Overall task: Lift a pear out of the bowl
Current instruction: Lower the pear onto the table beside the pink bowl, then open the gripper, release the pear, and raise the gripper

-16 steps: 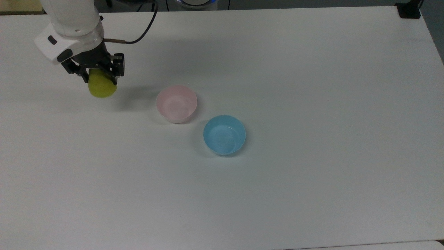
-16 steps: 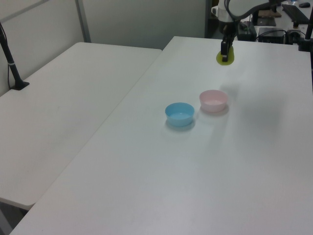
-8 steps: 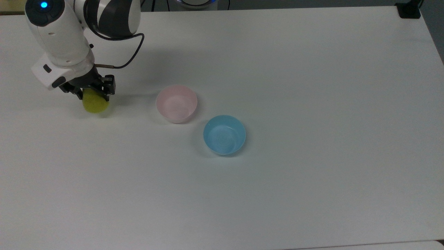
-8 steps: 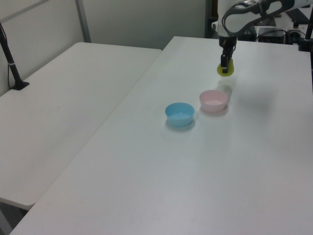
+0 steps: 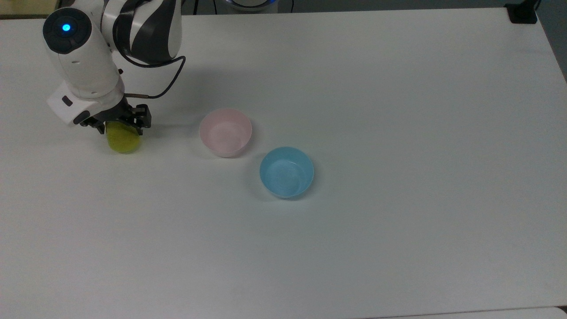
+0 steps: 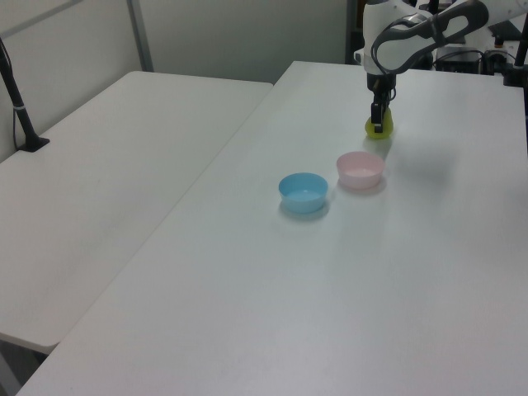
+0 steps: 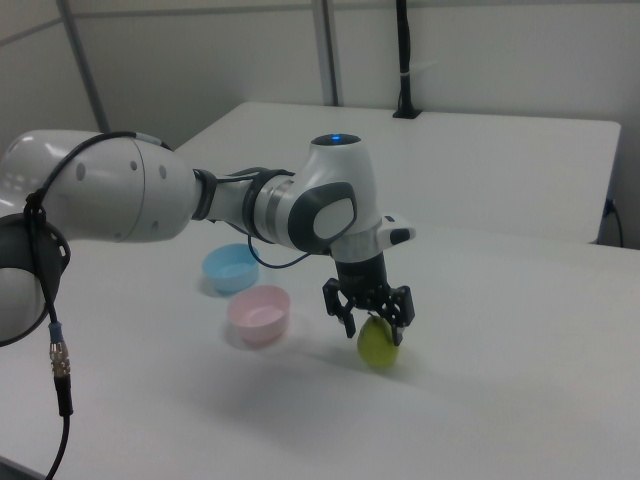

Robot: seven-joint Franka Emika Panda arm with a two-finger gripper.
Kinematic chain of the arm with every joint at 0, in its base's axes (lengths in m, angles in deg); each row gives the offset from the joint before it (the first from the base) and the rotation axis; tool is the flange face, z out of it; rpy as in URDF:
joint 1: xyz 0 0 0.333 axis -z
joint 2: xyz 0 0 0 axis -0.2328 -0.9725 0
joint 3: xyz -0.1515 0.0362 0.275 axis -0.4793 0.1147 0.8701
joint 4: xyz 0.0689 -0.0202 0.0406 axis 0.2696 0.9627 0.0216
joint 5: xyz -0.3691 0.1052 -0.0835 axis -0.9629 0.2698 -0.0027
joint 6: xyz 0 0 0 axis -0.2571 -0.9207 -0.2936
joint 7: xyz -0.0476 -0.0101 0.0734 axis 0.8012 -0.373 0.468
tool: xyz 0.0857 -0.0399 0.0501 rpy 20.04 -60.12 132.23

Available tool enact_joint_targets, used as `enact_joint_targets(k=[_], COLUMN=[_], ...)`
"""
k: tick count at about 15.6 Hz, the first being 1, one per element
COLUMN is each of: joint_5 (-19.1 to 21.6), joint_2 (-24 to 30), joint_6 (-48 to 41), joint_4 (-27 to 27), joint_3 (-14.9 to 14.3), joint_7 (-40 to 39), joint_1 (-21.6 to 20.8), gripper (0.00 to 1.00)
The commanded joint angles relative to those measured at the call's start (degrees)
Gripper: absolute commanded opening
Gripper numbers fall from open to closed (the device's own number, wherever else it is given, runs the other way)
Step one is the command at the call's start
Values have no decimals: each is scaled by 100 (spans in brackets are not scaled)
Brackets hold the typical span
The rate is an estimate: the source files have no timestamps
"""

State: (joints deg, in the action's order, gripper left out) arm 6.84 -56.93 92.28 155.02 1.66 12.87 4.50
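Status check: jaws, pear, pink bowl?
Gripper opening around the pear, low over the table. Pink bowl empty, apart from the pear. Blue bowl empty, nothing in the way.

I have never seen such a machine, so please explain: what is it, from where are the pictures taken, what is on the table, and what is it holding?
It is a white robot arm; at its tip sits a black two-finger gripper. Three fixed cameras watch it: the top view looks down on the table, and the left and right views look from two opposite sides. On the table stand two empty bowls, close together: a pink bowl and a blue bowl. The gripper is opening around a yellow-green pear, low at the table, beside the pink bowl, not in it. Whether the pear touches the table I cannot tell.
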Motion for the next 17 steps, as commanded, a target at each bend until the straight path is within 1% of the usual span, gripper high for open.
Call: enact_joint_targets(k=[1,2,4,9,12,15,17], joint_5=[-50,-50,-41,-32,-6,21,29], joint_2=[304,401,629,1279,1640,1896,2115], joint_6=[-40,-136,-400,-1129,-1586,-1850,-2096], joint_4=[-15,-24,-33,-33,-24,-7,55], joint_3=[6,50,59,68,68,77,77], joint_7=[79,166,482,1615,1994,2714,2909], joint_1=[-81,-143,-397,-1345,-1899,-2374,-2577], gripper=[100,100,100,100,100,100,100])
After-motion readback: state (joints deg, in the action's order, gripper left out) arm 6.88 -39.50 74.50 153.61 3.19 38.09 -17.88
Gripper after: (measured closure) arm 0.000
